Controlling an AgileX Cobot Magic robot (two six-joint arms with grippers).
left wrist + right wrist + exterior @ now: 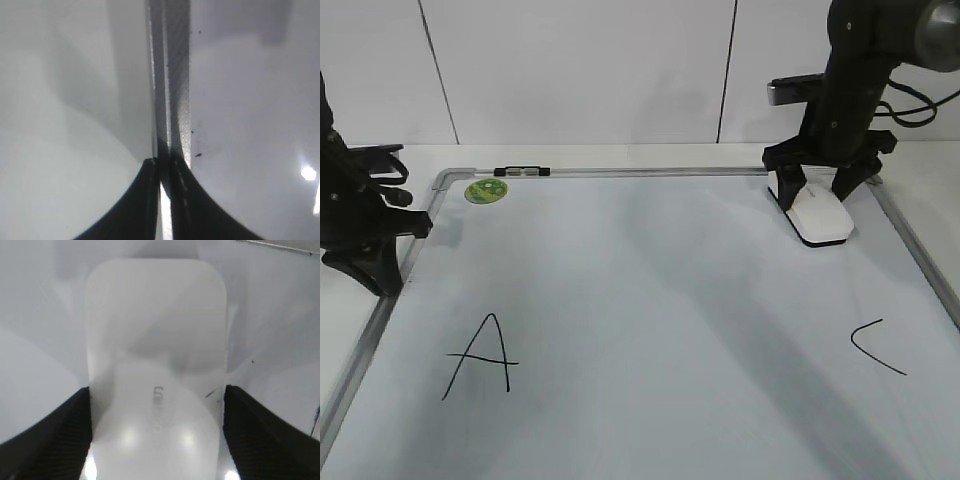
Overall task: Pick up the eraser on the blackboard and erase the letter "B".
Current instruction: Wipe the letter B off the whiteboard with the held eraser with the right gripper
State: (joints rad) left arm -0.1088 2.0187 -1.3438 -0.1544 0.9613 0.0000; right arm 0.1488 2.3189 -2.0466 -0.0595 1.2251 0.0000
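The glossy white rounded-rectangular plastic eraser (821,214) lies flat at the far right corner of the large white grey-framed blackboard (650,330). The right tool (820,190) straddles it from above, its black fingers (260,435) spread against both long sides, seemingly to seat or lift it. No "B" shows between the "A" (480,358) and the right-hand mark. The left tool (162,200), pressed together, rests low over the board's left frame.

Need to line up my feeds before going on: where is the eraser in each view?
Exterior view: eraser at upper right of the blackboard, between the right pincer's fingers.
Left wrist view: not in it.
Right wrist view: eraser fills the centre, a finger on either side.
Shared landmark: the blackboard's grey frame.
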